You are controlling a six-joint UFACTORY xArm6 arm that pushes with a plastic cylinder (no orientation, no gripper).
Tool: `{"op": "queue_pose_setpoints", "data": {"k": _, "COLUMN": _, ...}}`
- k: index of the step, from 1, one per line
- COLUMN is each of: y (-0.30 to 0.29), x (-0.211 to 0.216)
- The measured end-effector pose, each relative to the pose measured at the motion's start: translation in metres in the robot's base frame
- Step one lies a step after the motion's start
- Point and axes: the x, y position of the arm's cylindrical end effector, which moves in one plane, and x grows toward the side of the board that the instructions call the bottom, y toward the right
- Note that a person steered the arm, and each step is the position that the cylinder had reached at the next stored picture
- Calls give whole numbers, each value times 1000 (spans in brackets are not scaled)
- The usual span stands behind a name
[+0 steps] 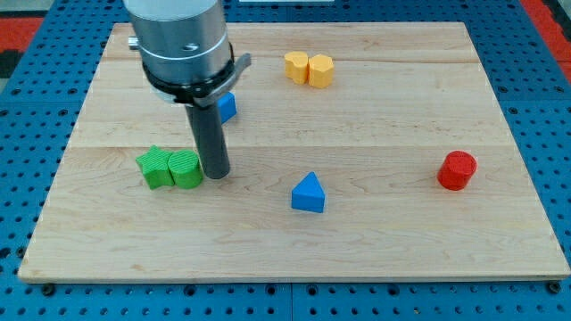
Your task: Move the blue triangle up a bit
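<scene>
The blue triangle point(309, 193) lies on the wooden board point(375, 116), a little below the middle. My tip point(216, 172) rests on the board to the triangle's left, about a hundred pixels away and slightly higher. The tip sits right beside the right edge of two green blocks point(170, 168), close to touching them. A second blue block point(227, 106) is partly hidden behind the rod, above the tip.
Two yellow blocks point(309, 68) sit side by side near the view's top centre. A red cylinder point(458, 169) stands at the view's right. The arm's grey body point(178, 40) covers the board's top left part.
</scene>
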Motion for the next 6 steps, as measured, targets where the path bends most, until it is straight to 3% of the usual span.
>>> {"op": "queue_pose_setpoints", "data": {"k": 2, "y": 44, "x": 81}}
{"op": "queue_pose_setpoints", "data": {"k": 3, "y": 97, "x": 66}}
{"op": "queue_pose_setpoints", "data": {"k": 6, "y": 111, "x": -22}}
